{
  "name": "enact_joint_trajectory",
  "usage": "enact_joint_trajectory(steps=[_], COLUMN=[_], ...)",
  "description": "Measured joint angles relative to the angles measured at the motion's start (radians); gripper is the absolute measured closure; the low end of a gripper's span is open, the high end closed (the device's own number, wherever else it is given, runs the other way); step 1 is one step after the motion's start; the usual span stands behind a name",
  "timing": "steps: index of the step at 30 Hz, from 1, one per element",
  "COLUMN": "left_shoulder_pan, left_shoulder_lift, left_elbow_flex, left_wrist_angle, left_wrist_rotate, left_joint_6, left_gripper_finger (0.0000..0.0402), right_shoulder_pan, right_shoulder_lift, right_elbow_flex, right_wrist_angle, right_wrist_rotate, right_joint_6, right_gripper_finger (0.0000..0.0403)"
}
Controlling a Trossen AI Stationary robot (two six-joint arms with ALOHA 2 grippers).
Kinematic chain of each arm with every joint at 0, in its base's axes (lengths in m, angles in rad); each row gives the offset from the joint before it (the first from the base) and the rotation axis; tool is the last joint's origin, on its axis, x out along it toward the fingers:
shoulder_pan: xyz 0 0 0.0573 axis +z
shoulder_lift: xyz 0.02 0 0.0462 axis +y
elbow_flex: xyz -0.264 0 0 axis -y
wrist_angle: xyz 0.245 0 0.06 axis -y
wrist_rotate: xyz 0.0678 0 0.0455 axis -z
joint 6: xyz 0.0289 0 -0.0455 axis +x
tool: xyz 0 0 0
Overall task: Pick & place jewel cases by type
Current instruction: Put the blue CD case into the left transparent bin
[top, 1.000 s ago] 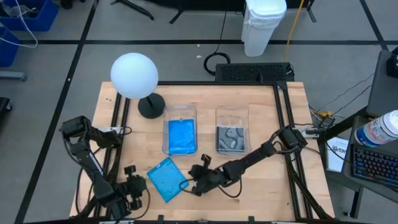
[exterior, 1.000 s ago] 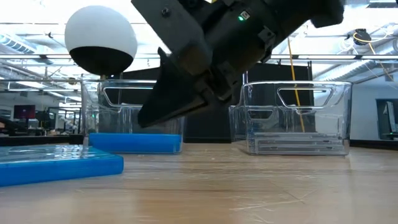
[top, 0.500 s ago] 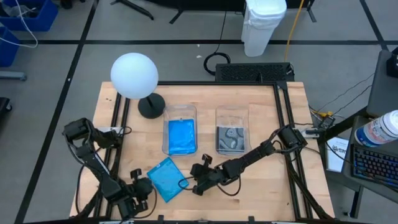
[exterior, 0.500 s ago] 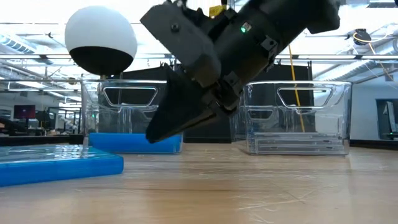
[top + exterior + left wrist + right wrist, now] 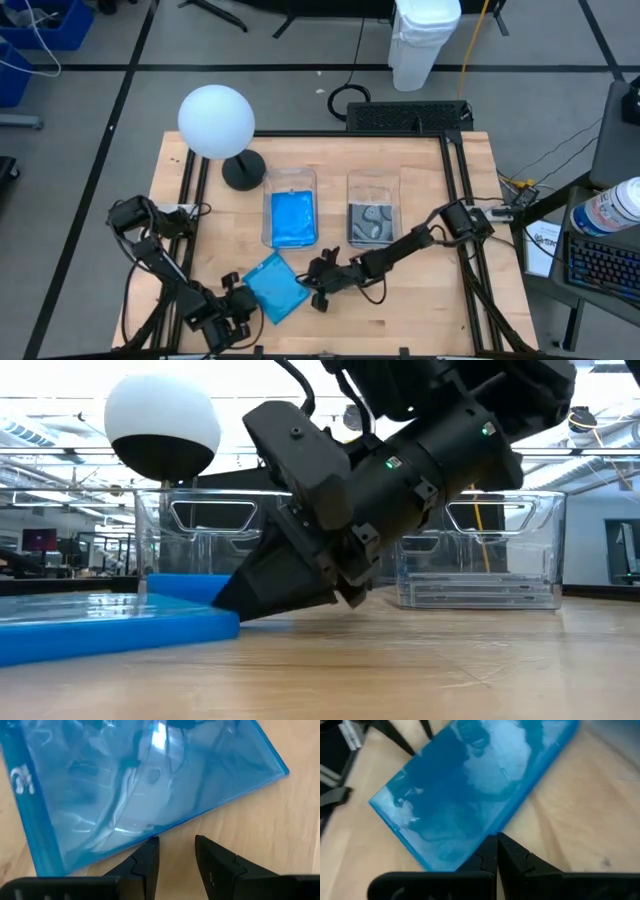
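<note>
Blue jewel case lies flat on the table's front, right gripper pressed together against one edge, left gripper part-spread opposite. Light, stiff, slippery and probably brittle; best pinched by a lifted edge.

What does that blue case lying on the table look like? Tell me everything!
The loose blue case is a thin, flat, see-through plastic square, shiny and closed. It lies flat on the wooden table, turned cornerwise, in front of the bin holding more blue. The right gripper, shut, presses its edge; the left gripper sits open at the opposite side.
</note>
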Motion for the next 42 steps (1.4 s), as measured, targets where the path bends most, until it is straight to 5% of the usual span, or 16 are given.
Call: enact_joint_trajectory(steps=[11, 20, 42], left_shoulder_pan=[0.017, -0.013, -0.029], left_shoulder_lift=[0.006, 0.059, 0.086], left_elbow_flex=[-0.003, -0.001, -0.003], left_wrist_angle=[0.131, 0.277, 0.292], left_wrist_rotate=[-0.011, -0.050, -0.260], left_joint_6=[0.216, 0.479, 0.710], left_gripper_finger=[0.0270, 0.0270, 0.0270], right_shoulder_pan=[0.048, 0.072, 0.070], right_shoulder_lift=[0.007, 0.007, 0.005], right_elbow_flex=[-0.001, -0.002, -0.001], right_wrist_angle=[0.118, 0.127, 0.254], right_wrist_rotate=[-0.184, -0.181, -0.157], right_joint_6=[-0.028, -0.033, -0.085], right_gripper_finger=[0.0403, 0.0403, 0.0403])
